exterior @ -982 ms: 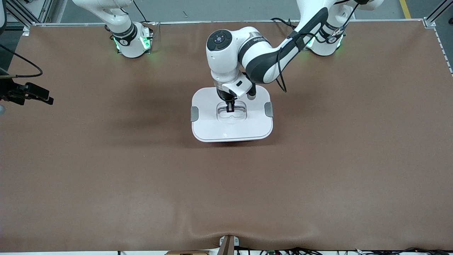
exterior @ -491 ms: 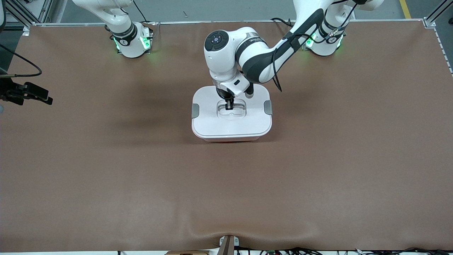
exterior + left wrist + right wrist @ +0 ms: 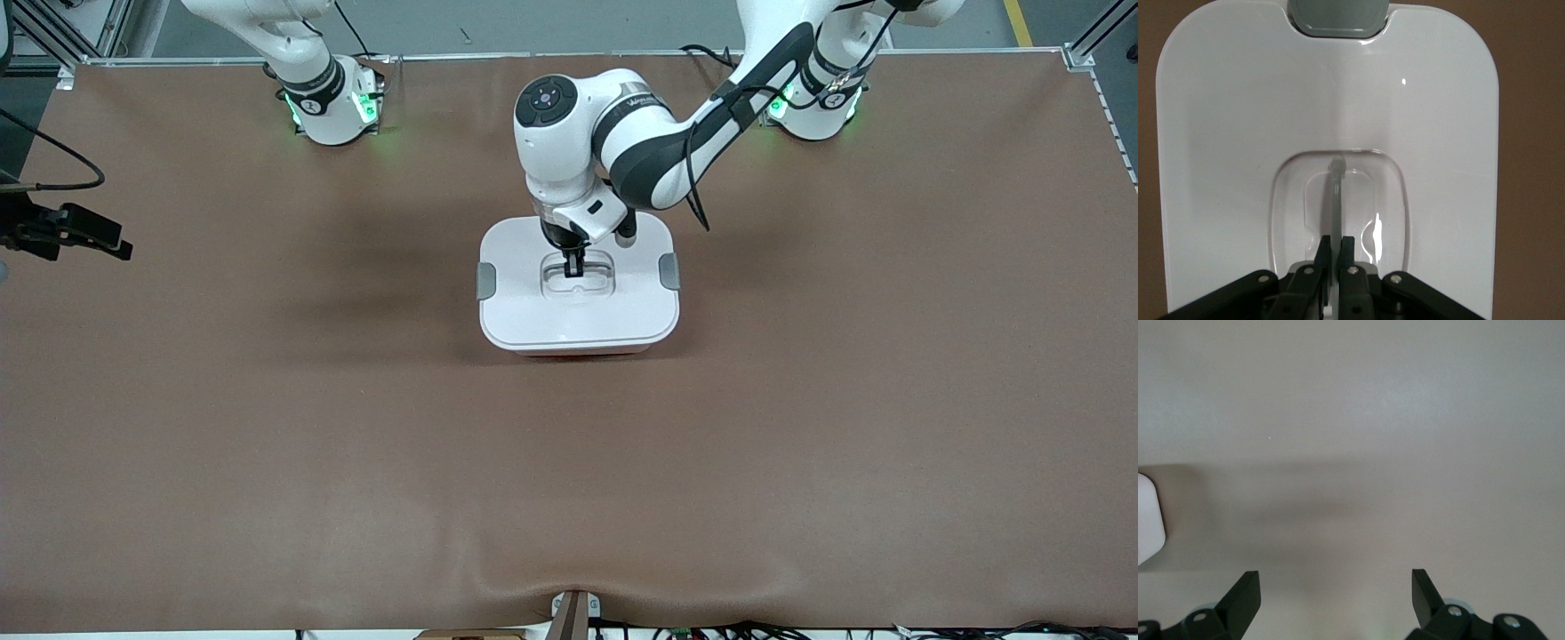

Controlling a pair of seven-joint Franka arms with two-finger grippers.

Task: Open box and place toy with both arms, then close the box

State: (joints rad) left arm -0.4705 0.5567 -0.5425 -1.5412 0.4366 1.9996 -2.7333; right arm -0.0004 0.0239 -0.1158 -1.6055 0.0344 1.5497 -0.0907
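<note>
The box stands at the table's middle, its white lid (image 3: 533,311) sitting on the salmon-pink base, of which only a thin strip (image 3: 578,352) shows at the edge nearest the front camera. Grey clips (image 3: 486,281) (image 3: 669,271) sit at the lid's two ends. My left gripper (image 3: 575,267) reaches down into the recessed centre, shut on the thin handle bar (image 3: 1336,193), which runs between its fingertips (image 3: 1335,241). My right gripper (image 3: 111,242) waits off the right arm's end of the table, open and empty (image 3: 1335,577). The toy is out of view.
The brown table mat (image 3: 569,462) bulges slightly at the edge nearest the front camera. One grey clip (image 3: 1338,17) shows in the left wrist view. A white rounded shape (image 3: 1148,520) sits at the edge of the right wrist view over a plain grey surface.
The lid, held by my left gripper, has come down onto the pink base and now looks smaller and settled. The right gripper has barely moved.
</note>
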